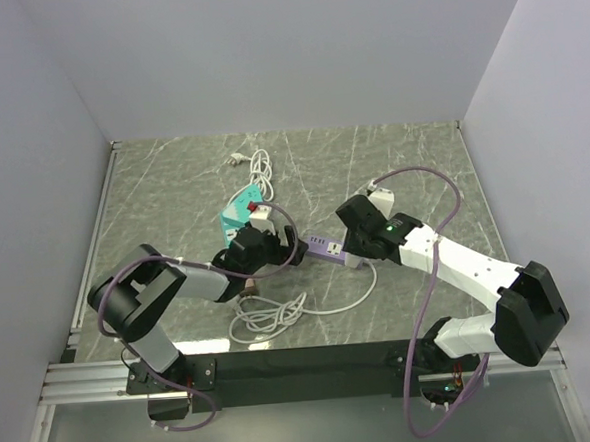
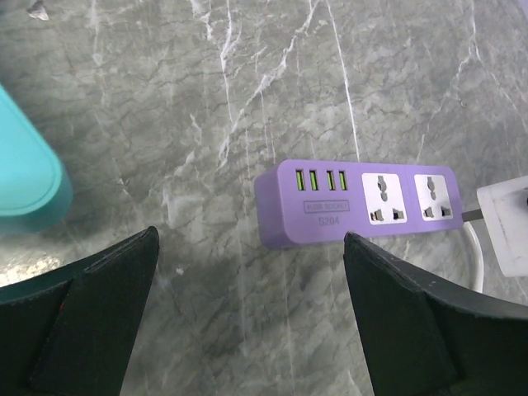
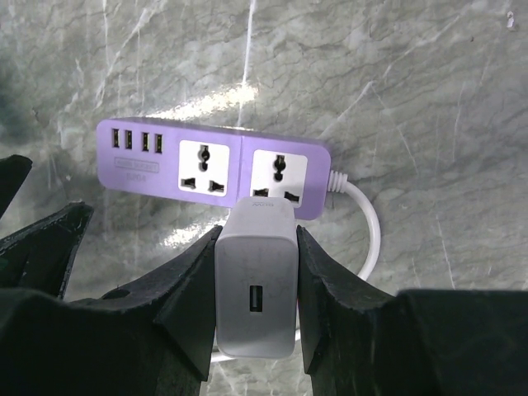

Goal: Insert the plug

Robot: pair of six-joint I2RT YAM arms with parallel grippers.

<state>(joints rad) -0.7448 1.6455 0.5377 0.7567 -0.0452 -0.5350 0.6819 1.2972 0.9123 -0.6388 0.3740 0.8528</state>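
Nearest, the right tool (image 3: 257, 239) is clamped on the white plug (image 3: 254, 297), which is held just by the end socket of the purple power strip (image 3: 165, 161) on the bench (image 3: 429, 99). The left tool (image 2: 252, 243) hangs beside the strip with its fingers wide apart. Farther back lies a teal block (image 1: 236, 213).

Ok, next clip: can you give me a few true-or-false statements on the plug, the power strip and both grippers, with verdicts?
1. The right gripper grips the white plug between its fingers. True.
2. The left gripper is shut on the power strip. False: it is open and holds nothing.
3. The plug sits fully in a socket. False: both sockets show empty in the left wrist view.
4. The power strip has four USB ports beside its sockets. True.
5. The power strip is teal. False: it is purple.
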